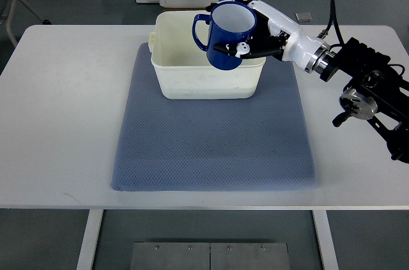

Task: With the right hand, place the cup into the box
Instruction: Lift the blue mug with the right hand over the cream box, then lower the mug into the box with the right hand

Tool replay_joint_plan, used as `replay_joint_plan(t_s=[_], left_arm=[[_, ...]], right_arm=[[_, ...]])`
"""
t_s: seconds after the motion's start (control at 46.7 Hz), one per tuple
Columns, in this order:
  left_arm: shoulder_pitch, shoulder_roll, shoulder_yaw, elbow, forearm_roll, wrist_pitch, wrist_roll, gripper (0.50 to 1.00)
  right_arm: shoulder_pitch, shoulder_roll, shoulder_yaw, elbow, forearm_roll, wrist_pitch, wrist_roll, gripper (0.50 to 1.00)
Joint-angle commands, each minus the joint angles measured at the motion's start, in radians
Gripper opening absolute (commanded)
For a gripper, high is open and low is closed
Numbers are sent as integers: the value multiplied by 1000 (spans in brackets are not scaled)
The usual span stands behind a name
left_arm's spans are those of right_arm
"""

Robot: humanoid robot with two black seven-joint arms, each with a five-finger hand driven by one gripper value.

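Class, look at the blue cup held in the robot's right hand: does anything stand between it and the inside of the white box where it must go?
Nothing visible does. The right hand holds the blue cup over the white box, whose top is open and whose visible interior looks empty.

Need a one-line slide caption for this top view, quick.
Right hand holds the blue cup above the white box on the grey mat.

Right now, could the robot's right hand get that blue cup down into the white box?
Probably yes. The right hand grips the blue cup over the white box, whose top is open and which looks empty, so nothing visible blocks lowering it.
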Motion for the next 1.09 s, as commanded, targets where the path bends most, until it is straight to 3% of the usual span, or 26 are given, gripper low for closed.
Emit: replay_joint_plan(t_s=[0.0, 0.514, 1.071], left_arm=[[1, 0, 0, 0, 2, 0, 0, 1000], [0, 0, 0, 0, 0, 0, 0, 1000], [0, 0, 0, 0, 0, 0, 0, 1000]], right_arm=[[18, 6, 11, -12, 2, -12, -29, 500], [119, 168, 2, -261, 1, -190, -86, 500], [108, 214, -63, -301, 1, -321, -87, 500]])
